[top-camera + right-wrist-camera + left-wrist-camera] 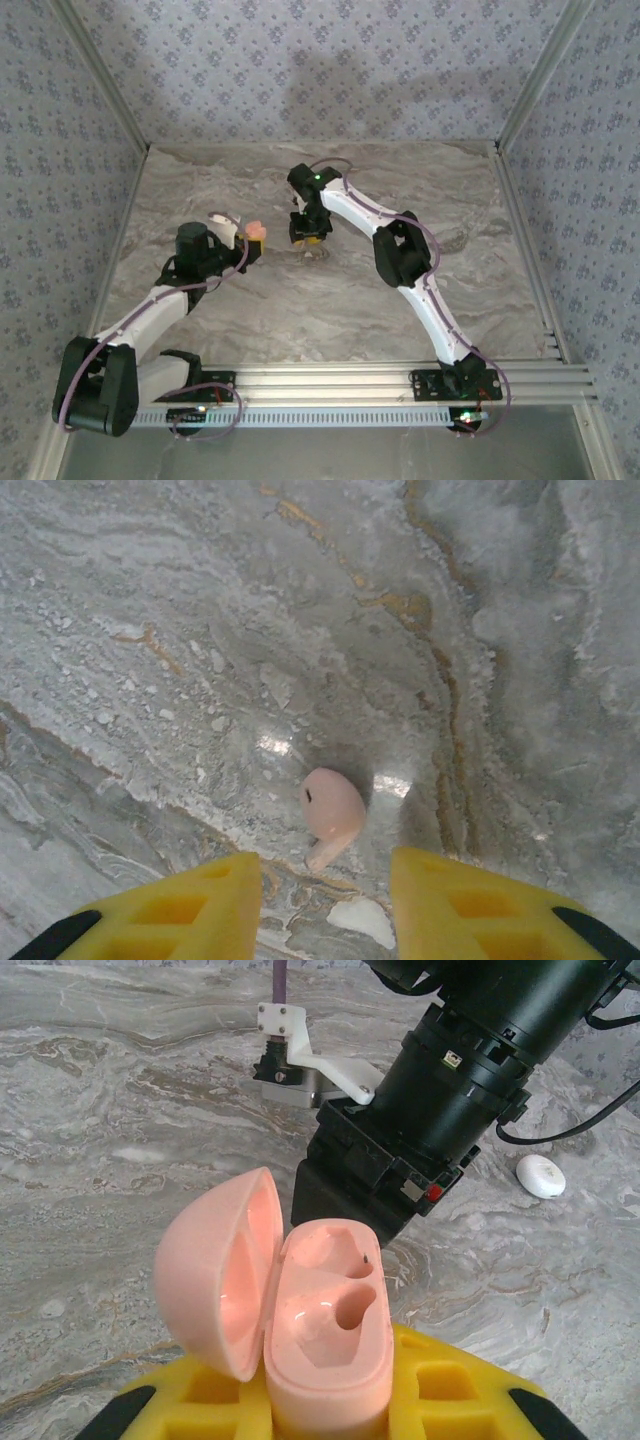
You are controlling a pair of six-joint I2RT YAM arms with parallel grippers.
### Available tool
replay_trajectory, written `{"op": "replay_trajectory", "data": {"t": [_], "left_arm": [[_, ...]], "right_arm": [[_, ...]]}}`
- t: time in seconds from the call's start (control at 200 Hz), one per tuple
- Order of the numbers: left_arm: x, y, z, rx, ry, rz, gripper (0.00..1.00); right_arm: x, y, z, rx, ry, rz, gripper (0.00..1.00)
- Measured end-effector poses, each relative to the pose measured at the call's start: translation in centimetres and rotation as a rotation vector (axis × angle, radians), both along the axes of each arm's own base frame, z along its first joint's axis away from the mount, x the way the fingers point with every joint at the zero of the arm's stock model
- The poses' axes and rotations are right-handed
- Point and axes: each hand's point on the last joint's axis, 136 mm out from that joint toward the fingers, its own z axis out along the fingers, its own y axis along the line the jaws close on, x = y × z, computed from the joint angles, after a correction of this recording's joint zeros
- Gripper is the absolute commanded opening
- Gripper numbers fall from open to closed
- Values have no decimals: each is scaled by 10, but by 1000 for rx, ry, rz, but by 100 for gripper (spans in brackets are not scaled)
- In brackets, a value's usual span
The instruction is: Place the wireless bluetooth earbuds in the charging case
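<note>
No text, brand, number or sign can be read. The black housing of the right arm (470, 1080) carries a small pale sticker (452, 1058) with dark marks on it, too small to make out. The pink charging case (325, 1350) has no lettering that can be made out.

**Two White Arms With Yellow Fingers**

The left arm (150, 305) and right arm (430, 290) were white with black joints. Thin purple cables (281, 978) ran along them. The left pincer (325, 1400) and right pincer (322, 880) had yellow fingers (190, 910) with square holes. A green light (318, 178) glowed just behind the right pincer.
</note>
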Motion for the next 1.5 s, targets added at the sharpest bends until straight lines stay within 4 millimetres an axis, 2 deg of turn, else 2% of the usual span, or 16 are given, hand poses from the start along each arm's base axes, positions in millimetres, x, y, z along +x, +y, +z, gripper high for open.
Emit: {"op": "replay_trajectory", "data": {"t": [0.265,0.405,0.695,1.089,1.229,1.499], "left_arm": [[-2,-3,-3,-8,18,-16,7],[-2,-2,-3,-11,19,-17,7],[-3,-3,-3,-17,20,-28,8],[-3,-4,-2,-18,28,-34,7],[-3,-3,0,-19,26,-32,8],[-2,-4,2,-19,30,-36,7]], "right_arm": [[5,0,0,8,-7,-16,37],[7,1,-7,5,-1,-29,37],[12,0,-8,-3,-18,-37,32],[17,-1,-9,-27,-25,-43,31],[17,-3,-10,-40,-31,-38,25],[16,-4,-10,-48,-35,-33,20]]}}
